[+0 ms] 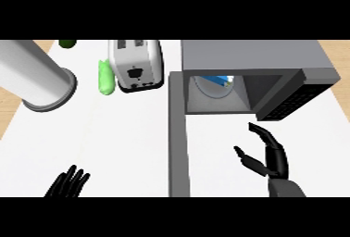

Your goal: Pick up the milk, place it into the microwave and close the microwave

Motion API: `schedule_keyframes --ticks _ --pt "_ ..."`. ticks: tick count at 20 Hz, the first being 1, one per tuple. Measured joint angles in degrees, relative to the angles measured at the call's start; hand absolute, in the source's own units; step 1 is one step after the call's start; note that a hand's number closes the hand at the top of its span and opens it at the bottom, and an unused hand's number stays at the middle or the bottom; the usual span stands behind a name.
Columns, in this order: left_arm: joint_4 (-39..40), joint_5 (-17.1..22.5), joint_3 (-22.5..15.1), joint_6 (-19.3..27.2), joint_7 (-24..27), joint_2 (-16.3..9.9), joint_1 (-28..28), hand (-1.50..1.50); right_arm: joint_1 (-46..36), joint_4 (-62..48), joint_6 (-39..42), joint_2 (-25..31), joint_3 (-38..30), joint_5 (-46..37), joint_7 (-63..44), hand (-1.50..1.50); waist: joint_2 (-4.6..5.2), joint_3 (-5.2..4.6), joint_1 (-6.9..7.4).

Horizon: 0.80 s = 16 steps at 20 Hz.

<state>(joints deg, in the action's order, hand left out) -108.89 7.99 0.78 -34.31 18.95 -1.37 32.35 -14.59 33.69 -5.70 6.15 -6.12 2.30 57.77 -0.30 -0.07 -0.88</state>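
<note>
- Right hand [272,157]: you are seeing it in front of the open microwave [253,78], below the opening, with the fingers relaxed and a little bent, and the thumb spread to the left. It is holding nothing and it is touching nothing.
- Left hand [68,183]: it is resting at the lower left edge of the view, fingers straight and pointing up, and it is also holding nothing.
- You are looking at a white counter [123,139], which is carrying everything.
- On the right side the microwave is standing with its cavity open toward you. Its door [179,139] is swung out and is stretching as a long grey bar from the left side of the cavity down to the lower edge of the view.
- At the upper left a big grey cylinder [37,76] is showing, tilted in the view.
- Between the cylinder and the microwave a white toaster [137,65] is standing, and a light green object [105,77] is lying just beside its left side.
- Inside the cavity the milk [220,81] is sitting on the round white plate [209,90]; only a blue and white part of it is showing under the upper edge of the opening.
- At the top edge a small dark green thing [67,43] is showing; you cannot tell what it is.
</note>
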Motion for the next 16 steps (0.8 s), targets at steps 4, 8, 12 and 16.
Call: schedule_keyframes --ticks 4,8,12,16 --pt "2.16 -5.49 -3.45 0.10 -0.52 -0.19 -2.82 1.50 5.87 6.36 2.43 2.91 -0.13 1.57 -1.72 -1.50 0.02 -0.01 -0.06" --pt "2.85 -10.57 -6.61 1.02 -0.52 -0.02 -6.00 1.50 11.70 11.91 5.76 5.59 -1.47 4.39 -2.98 -1.50 0.08 0.01 0.08" --pt "6.34 -13.62 -10.96 4.34 -0.56 0.71 -9.63 1.50 16.16 15.62 9.55 8.24 -3.39 7.41 -3.77 -1.50 0.17 0.02 0.30" --pt "12.10 -15.59 -13.00 11.59 -0.21 1.11 -15.93 1.50 19.82 19.22 12.38 10.63 -5.29 10.00 -5.02 -1.50 0.24 0.03 0.32"
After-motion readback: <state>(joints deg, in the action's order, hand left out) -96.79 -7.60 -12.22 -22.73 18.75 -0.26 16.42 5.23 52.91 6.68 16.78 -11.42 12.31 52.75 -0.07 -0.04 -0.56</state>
